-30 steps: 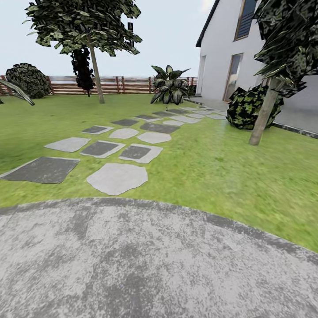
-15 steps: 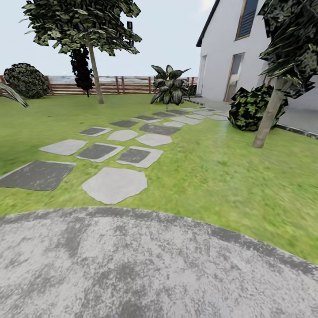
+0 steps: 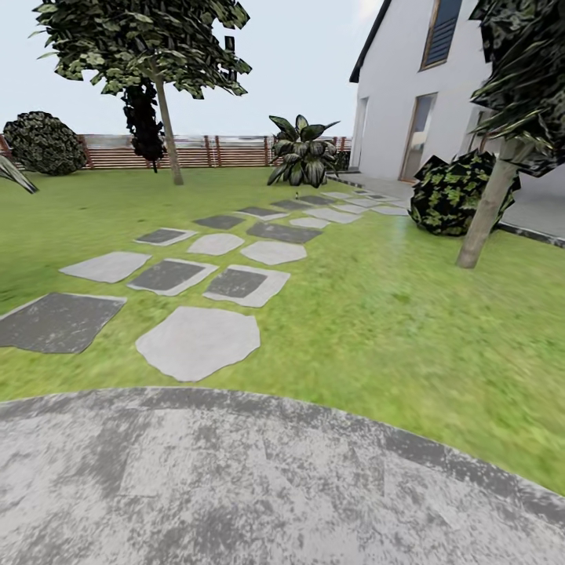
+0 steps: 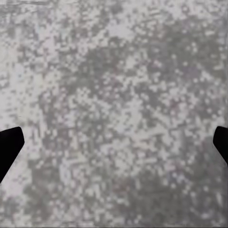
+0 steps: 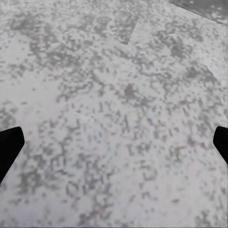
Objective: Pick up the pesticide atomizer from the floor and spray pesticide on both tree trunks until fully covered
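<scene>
Two trees stand on the grass floor (image 3: 377, 314) of the garden. One tree trunk (image 3: 167, 133) rises far off at the left near the slat fence (image 3: 227, 151). The other tree trunk (image 3: 488, 212) leans at the right, closer, beside a dark shrub. I cannot make out the pesticide atomizer on the grass. In the left wrist view my left gripper (image 4: 114, 147) hangs open over speckled concrete, its dark fingertips (image 4: 8, 145) wide apart. My right gripper (image 5: 114, 147) is open too, above the same paving, with nothing between its fingertips (image 5: 9, 142).
A round speckled concrete patio (image 3: 235, 486) lies right before me. Grey stepping stones (image 3: 196, 341) lead across the lawn toward a palm (image 3: 302, 153) and the white house (image 3: 408, 94). A round bush (image 3: 43, 143) sits at the far left by the fence.
The whole head view has shifted: the patio edge and the stones sit lower in the picture and the right tree lies further right, so the camera has moved forward. Nothing in the garden moved.
</scene>
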Tool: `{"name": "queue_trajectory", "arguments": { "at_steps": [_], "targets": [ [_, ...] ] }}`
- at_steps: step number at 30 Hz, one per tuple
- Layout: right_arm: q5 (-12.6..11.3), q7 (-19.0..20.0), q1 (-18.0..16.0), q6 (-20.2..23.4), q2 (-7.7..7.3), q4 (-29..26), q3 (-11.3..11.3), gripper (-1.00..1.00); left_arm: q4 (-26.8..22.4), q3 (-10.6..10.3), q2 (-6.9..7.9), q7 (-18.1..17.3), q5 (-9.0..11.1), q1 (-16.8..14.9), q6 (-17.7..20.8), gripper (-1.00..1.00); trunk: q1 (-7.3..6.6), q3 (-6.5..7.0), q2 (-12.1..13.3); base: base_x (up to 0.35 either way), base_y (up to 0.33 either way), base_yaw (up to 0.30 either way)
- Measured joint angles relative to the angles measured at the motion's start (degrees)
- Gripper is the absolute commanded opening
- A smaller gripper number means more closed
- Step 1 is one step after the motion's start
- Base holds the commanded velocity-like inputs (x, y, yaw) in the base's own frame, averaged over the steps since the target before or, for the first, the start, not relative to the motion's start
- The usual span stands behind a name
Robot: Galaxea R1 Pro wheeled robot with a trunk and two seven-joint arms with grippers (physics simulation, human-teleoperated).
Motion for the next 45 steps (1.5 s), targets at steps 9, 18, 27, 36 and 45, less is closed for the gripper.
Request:
{"name": "queue_trajectory", "arguments": {
  "at_steps": [9, 18, 27, 36, 45],
  "targets": [
    [0.0, 0.0, 0.0, 0.0, 0.0, 0.0, 0.0, 1.0, 0.0, 0.0, 0.0, 0.0, 0.03, -0.04, 0.0, 1.0, 0.0, 0.0, 0.0, 0.34, 0.0, 0.0],
    [0.0, 0.0, 0.0, 0.0, 0.0, 0.0, 0.0, 1.0, 0.0, 0.0, 0.0, 0.0, 0.0, 0.0, 0.0, 1.0, 0.0, 0.0, 0.0, 0.34, 0.0, 0.0],
    [0.0, 0.0, 0.0, 0.0, 0.0, 0.0, 0.08, 1.0, 0.0, 0.0, 0.0, 0.0, 0.01, -0.04, 0.0, 1.0, 0.0, 0.0, 0.0, 0.34, 0.0, 0.0],
    [0.0, 0.0, 0.0, 0.0, 0.0, 0.0, 0.15, 1.0, 0.0, -0.01, 0.0, 0.0, 0.01, -0.04, 0.0, 1.0, 0.0, 0.0, 0.0, 0.34, 0.0, 0.0],
    [0.0, 0.0, -0.02, 0.0, 0.0, 0.0, 0.16, 1.0, 0.0, -0.01, 0.0, 0.0, -0.01, -0.02, 0.0, 1.0, 0.0, 0.0, 0.0, 0.34, 0.0, 0.0]
  ]
}}
